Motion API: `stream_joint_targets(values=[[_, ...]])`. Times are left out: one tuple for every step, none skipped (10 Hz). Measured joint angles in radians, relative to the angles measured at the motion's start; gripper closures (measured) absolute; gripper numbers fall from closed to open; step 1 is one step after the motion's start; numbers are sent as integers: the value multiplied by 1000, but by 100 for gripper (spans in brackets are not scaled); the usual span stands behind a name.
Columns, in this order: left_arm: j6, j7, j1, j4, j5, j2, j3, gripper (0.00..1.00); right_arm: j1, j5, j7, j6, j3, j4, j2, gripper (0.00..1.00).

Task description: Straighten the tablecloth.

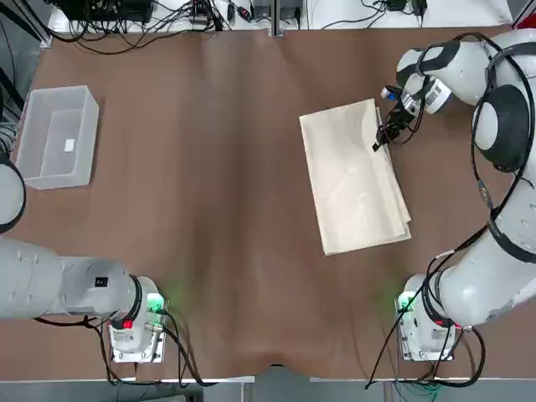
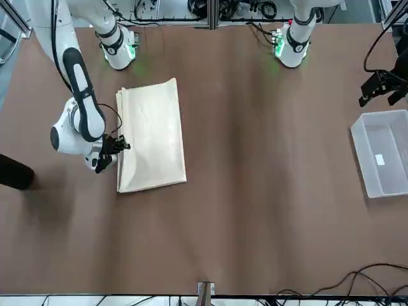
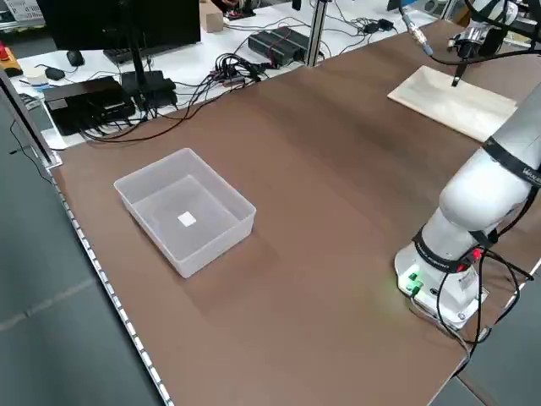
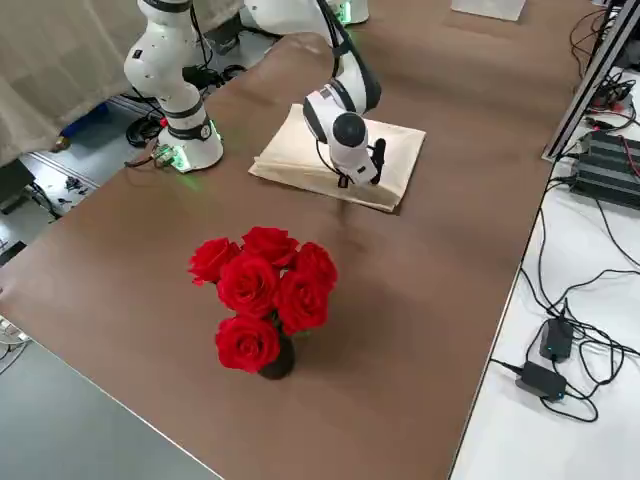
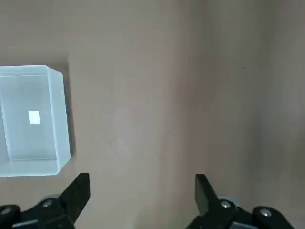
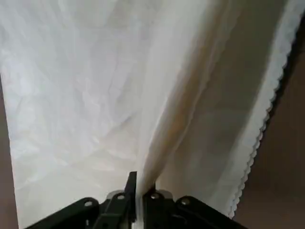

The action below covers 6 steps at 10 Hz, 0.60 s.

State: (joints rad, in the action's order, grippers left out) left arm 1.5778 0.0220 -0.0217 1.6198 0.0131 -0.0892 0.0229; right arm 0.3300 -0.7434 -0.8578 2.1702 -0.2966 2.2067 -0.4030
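Note:
The cream-beige tablecloth (image 1: pixel 356 177) lies folded in layers as a rectangle on the robot's right half of the brown table, also seen in the front view (image 2: pixel 152 135) and the right side view (image 4: pixel 300 150). My right gripper (image 1: pixel 382 139) is at its far right edge, low on the cloth (image 2: pixel 121 146). In the right wrist view the right gripper (image 6: pixel 140 183) is shut on a raised fold of the tablecloth's (image 6: pixel 86 95) top layer. My left gripper (image 5: pixel 143 191) hangs open and empty above the table's left side (image 2: pixel 382 89).
A clear plastic bin (image 1: pixel 57 136) with a small white label inside stands at the far left, well below the left gripper (image 5: pixel 33 119) and off to one side. A bunch of red roses (image 4: pixel 262 295) stands on the table's right end. Cables run along the far edge.

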Motion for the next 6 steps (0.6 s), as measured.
stream_joint_targets(values=[[0,0,0,0,0,0,0,2,0,0,0,-3,-1,0,0,67],[0,0,0,0,0,0,0,2,-1,0,0,-5,-2,0,0,53],[0,0,0,0,0,0,0,3,-1,0,0,-5,-2,0,0,51],[0,0,0,0,0,0,0,2,-1,0,0,-5,-2,0,0,51],[0,0,0,0,0,0,0,3,-1,0,0,-5,-2,0,0,51],[0,0,0,0,0,1,0,3,-1,0,0,-5,-2,0,0,51]])
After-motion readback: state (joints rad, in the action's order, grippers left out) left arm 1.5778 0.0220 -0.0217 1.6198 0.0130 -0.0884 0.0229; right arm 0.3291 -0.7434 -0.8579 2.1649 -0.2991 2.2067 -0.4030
